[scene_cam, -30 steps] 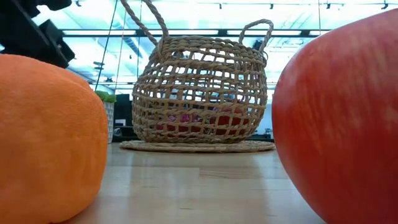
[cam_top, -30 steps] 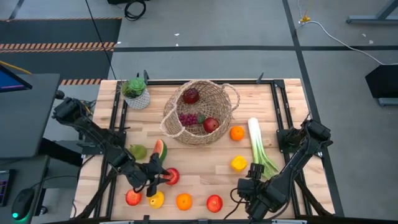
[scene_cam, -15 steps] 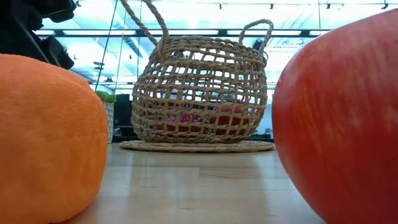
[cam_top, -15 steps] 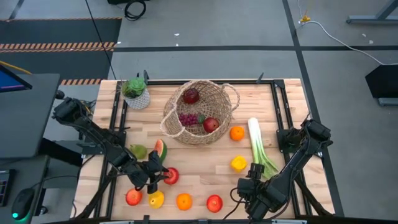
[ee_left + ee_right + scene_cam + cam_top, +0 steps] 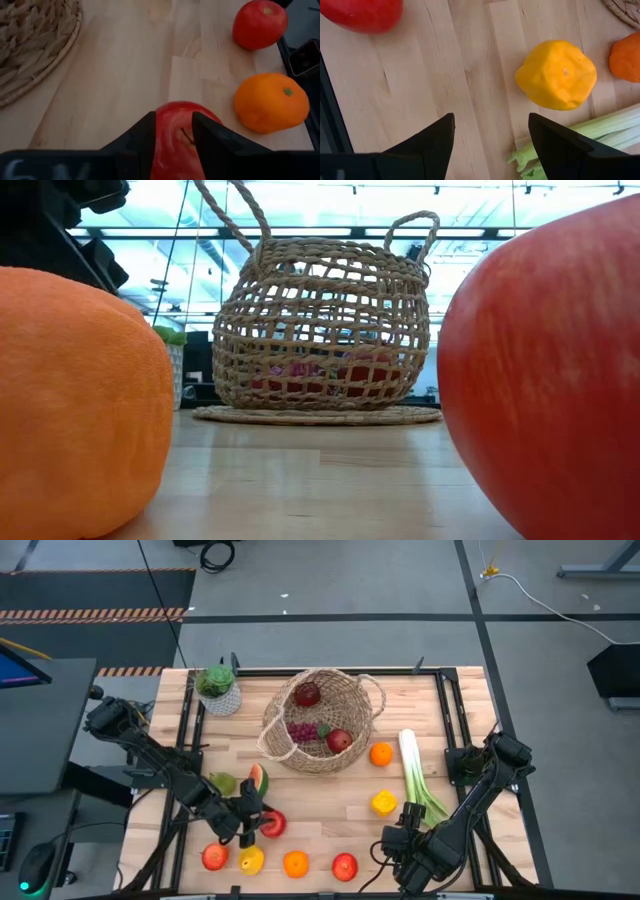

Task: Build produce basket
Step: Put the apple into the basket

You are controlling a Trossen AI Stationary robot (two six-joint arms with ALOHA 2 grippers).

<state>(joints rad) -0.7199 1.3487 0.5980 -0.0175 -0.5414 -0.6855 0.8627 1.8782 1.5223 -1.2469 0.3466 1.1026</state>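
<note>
Your basket [image 5: 322,732] sits at the far middle of the surface [image 5: 330,802], already holding two apples and the grapes [image 5: 302,731]. The piece in play is the red apple [image 5: 272,824] at the near left: the left gripper [image 5: 254,824] is above it, part open, and the left wrist view shows it between and beyond the fingertips. Compared with a second ago the gripper has moved a little toward the far side while the apple is still on its spot, and the low view shows the dark arm coming further into the upper left corner, so you appear to be still lining up the grasp. That likely means the next job is to get a grip on the apple. Close around the gripper lie the watermelon slice [image 5: 257,780] and pear [image 5: 222,783] just beyond it, and another apple [image 5: 214,857], a lemon [image 5: 251,860], an orange [image 5: 295,864] and a third apple [image 5: 345,866] along the near edge. Further right are a second lemon [image 5: 384,803], an orange [image 5: 381,754] and the leek [image 5: 416,780]. The right gripper [image 5: 399,845] waits near the front right with its fingers spread and empty. A potted plant [image 5: 218,688] stands at the far left.
</note>
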